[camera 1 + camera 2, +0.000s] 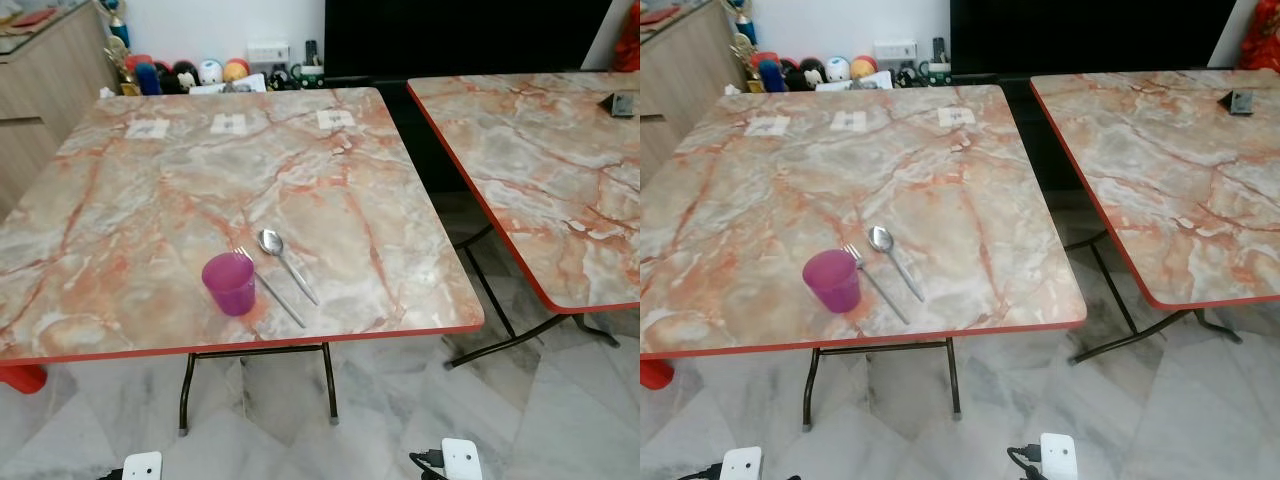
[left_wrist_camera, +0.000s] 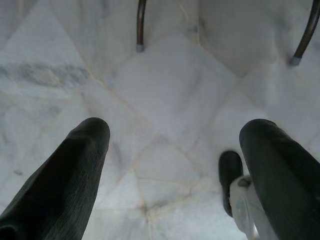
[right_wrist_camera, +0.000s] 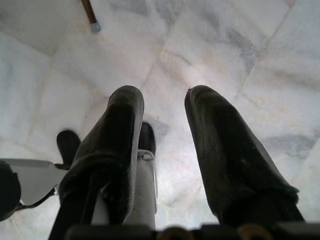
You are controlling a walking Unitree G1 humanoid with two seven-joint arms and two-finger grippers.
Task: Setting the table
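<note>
A translucent purple cup [image 1: 229, 283] stands upright near the front edge of the marble-patterned table [image 1: 150, 200]. Right beside it lie a fork [image 1: 270, 288] and a spoon [image 1: 286, 263], side by side, handles toward me. Both arms hang low over the floor. My left gripper [image 2: 175, 135] is open, its black fingers [image 2: 75, 170] wide apart above the tiles. My right gripper [image 3: 164, 107] is open with a narrower gap, holding nothing.
A second marble table [image 1: 540, 170] stands to the right across a narrow gap, with a small dark object [image 1: 621, 103] at its far side. Three paper labels [image 1: 229, 124] lie on the near table's far side. Toys [image 1: 185, 74] line the wall behind; a cabinet [image 1: 40, 90] stands left.
</note>
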